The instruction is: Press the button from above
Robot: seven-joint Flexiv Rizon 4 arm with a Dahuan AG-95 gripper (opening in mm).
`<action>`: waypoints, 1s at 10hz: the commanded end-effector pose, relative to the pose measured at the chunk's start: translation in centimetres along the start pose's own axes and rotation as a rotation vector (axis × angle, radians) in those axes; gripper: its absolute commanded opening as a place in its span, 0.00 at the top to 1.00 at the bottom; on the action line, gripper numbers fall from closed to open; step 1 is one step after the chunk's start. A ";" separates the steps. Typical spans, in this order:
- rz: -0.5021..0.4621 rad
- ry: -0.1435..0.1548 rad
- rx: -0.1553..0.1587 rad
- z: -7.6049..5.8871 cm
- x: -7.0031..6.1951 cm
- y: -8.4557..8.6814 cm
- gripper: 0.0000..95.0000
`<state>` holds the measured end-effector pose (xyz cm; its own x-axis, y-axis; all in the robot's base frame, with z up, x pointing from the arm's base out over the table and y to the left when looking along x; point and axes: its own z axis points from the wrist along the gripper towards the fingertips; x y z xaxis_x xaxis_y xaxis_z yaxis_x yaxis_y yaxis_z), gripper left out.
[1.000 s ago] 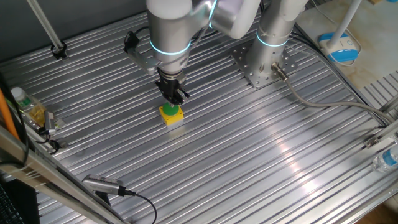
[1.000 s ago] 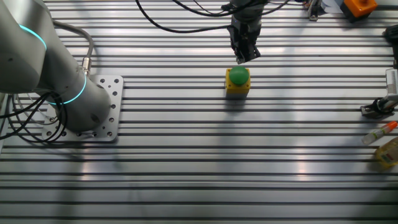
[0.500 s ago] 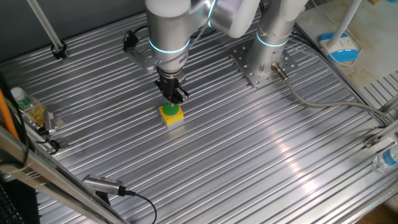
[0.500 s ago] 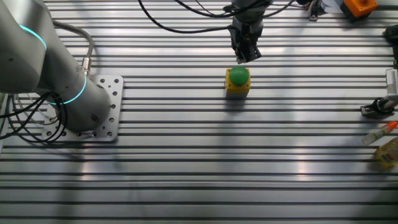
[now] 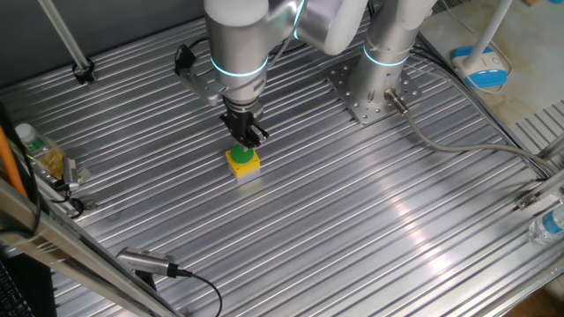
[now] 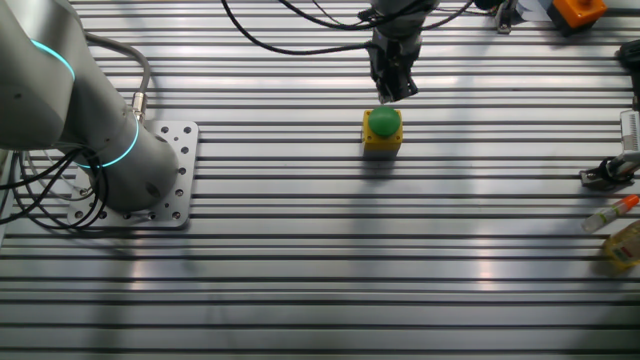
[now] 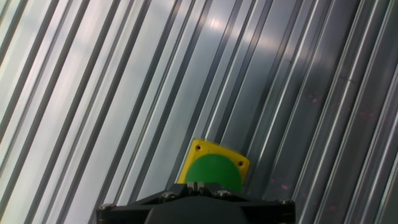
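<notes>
One round green push-button on a small yellow cube-shaped box (image 5: pixel 242 160) (image 6: pixel 383 129) (image 7: pixel 213 169) sits on the ribbed silver metal table (image 5: pixel 352 211), near its middle. One black two-finger gripper (image 5: pixel 249 135) (image 6: pixel 393 88) (image 7: pixel 199 185) hangs just above the green cap; its fingertips meet, closed on nothing. No readable writing shows. Compared with half a second ago, the gripper sits at about the same height and the button is unmoved.

The ribbed metal table (image 5: pixel 370 211) carries the button (image 5: pixel 242 162), standing upright, and the arm's bolted base plate (image 6: pixel 172 180).
</notes>
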<state>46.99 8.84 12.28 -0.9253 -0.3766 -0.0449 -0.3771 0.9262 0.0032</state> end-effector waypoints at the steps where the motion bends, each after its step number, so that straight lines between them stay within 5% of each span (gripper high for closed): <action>1: 0.002 -0.004 0.003 0.3 0.1 0.0 1.00; 10: 0.015 -0.004 -0.009 0.4 0.2 0.9 1.00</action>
<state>46.48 9.45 11.95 -0.9306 -0.3628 -0.0488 -0.3639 0.9313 0.0158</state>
